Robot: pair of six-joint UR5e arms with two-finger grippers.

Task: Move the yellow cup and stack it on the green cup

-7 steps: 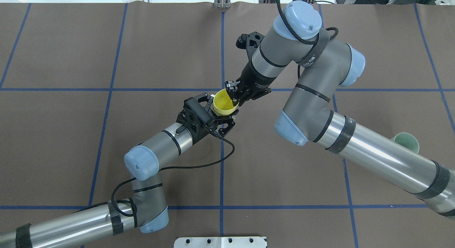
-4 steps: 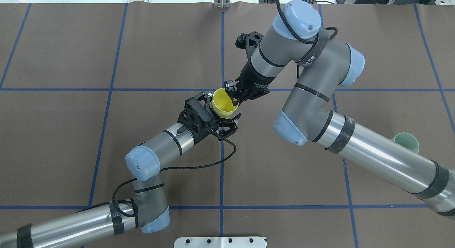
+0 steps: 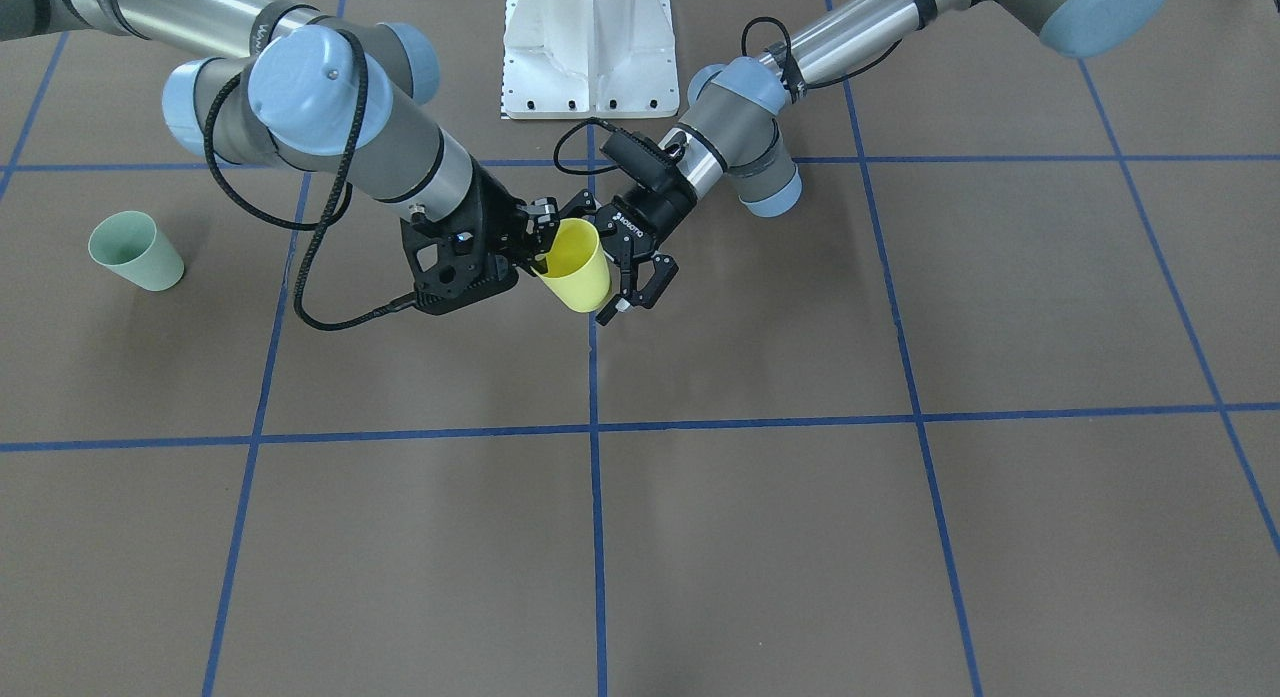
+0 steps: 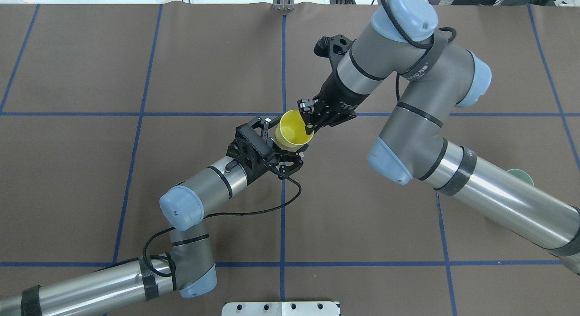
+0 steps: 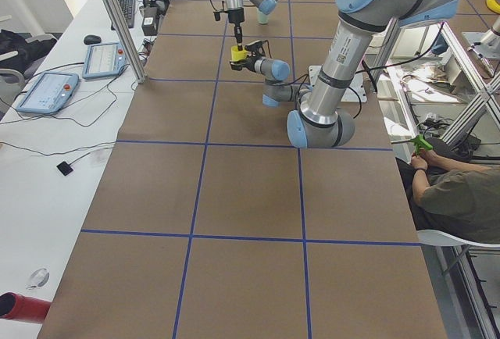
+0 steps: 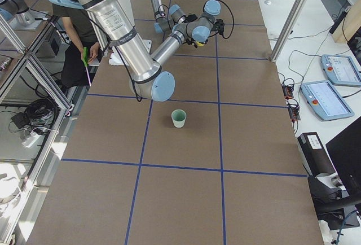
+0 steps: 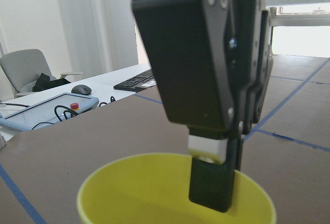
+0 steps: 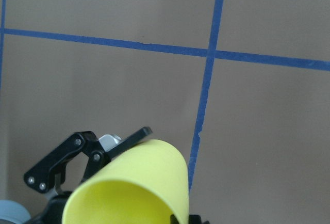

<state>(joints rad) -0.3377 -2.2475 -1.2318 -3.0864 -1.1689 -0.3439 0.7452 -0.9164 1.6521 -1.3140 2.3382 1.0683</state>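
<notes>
From my station I see the right gripper (image 4: 308, 122) pinching the yellow cup (image 4: 290, 132) by its rim. One finger reaches down inside the mouth and the other presses the wall from outside. The cup hangs just below that gripper, mouth up and a little tilted, clear of the table (image 4: 362, 207).

The left gripper (image 4: 287, 137) sits at the cup's opposite side with its fingers spread wide, one on either flank of the cup's lower body. I cannot tell whether either finger touches the plastic.

In the left wrist view the yellow rim fills the bottom edge right in front of that gripper, and the right gripper's dark finger dips into it. In the right wrist view the cup's wall lies directly beneath, with one black finger of the left gripper just beside it.

The green cup (image 3: 135, 250) stands upright on the table, well apart from both grippers, off on the right gripper's side.
</notes>
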